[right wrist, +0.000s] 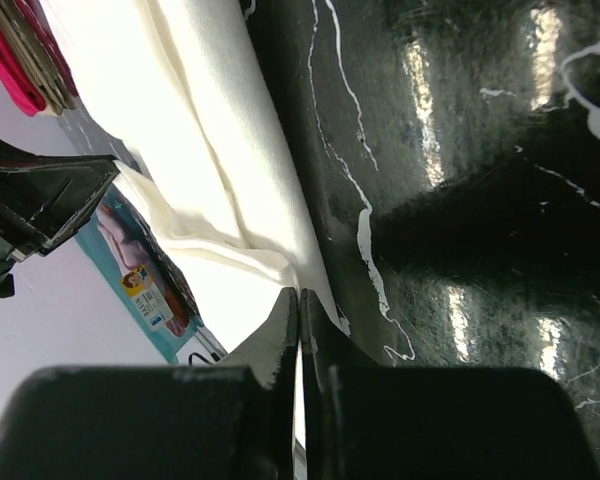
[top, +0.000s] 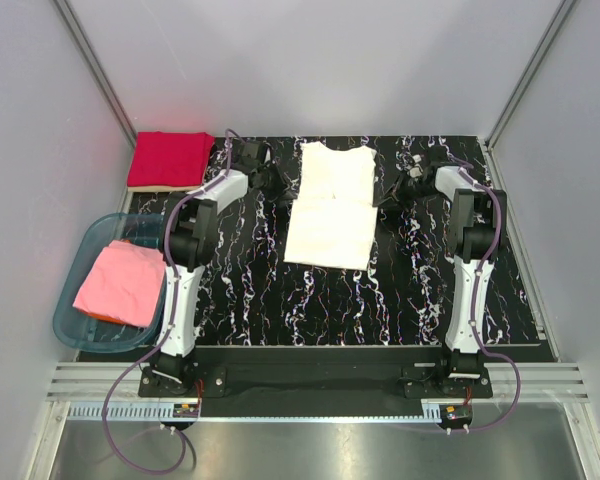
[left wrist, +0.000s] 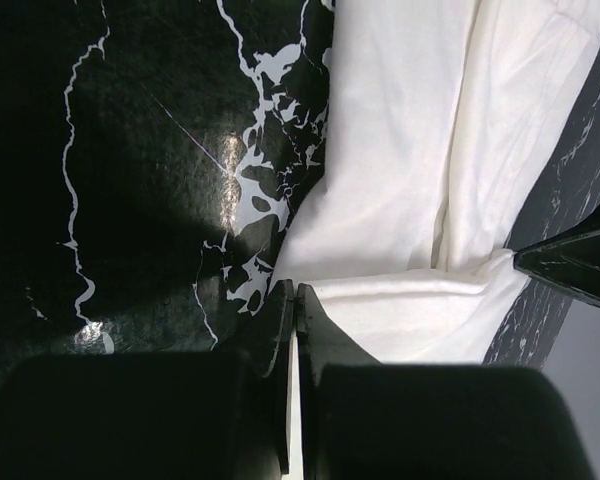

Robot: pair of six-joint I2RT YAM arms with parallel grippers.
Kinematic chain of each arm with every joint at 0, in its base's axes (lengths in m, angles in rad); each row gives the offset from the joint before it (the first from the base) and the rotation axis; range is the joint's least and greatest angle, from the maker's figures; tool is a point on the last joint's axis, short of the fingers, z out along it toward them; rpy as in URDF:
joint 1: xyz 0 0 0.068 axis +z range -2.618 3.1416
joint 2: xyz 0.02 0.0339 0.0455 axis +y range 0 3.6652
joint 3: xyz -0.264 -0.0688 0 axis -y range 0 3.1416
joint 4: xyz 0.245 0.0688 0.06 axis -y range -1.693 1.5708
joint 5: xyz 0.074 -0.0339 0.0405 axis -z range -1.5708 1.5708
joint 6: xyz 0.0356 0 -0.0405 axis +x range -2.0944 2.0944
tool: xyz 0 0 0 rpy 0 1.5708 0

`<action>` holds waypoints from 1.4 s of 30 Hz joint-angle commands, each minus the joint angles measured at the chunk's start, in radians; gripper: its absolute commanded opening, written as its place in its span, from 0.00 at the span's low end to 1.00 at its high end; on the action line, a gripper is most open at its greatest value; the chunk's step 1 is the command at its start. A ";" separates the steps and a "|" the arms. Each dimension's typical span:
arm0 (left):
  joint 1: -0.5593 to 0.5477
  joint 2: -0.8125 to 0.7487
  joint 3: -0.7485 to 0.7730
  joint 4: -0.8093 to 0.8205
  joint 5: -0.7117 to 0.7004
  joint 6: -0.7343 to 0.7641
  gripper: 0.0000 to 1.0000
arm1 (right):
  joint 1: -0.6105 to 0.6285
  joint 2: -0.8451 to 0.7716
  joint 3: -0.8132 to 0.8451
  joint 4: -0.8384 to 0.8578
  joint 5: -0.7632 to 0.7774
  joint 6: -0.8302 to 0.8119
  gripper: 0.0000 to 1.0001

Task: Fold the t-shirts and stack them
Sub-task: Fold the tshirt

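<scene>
A white t-shirt (top: 330, 205) lies on the black white-streaked mat (top: 400, 300), long and narrow, with a crease across its middle. My left gripper (top: 283, 187) is shut on its left edge at that crease. The left wrist view shows the left gripper (left wrist: 297, 292) pinching white t-shirt (left wrist: 400, 150) cloth that puckers toward the tips. My right gripper (top: 384, 199) is shut on the opposite edge. In the right wrist view the right gripper (right wrist: 300, 296) also nips the white t-shirt (right wrist: 195, 130). A folded red t-shirt (top: 170, 160) rests at the back left. A pink t-shirt (top: 120, 283) lies in the tub.
The translucent teal tub (top: 78, 262) stands on the mat's left side beside the left arm. Grey walls close in the back and both sides. The mat's near half is bare black surface in front of the arm bases.
</scene>
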 commanded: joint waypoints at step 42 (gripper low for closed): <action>-0.101 -0.548 -0.590 0.208 0.261 0.004 0.23 | 0.198 0.150 0.127 0.476 -0.223 0.345 0.04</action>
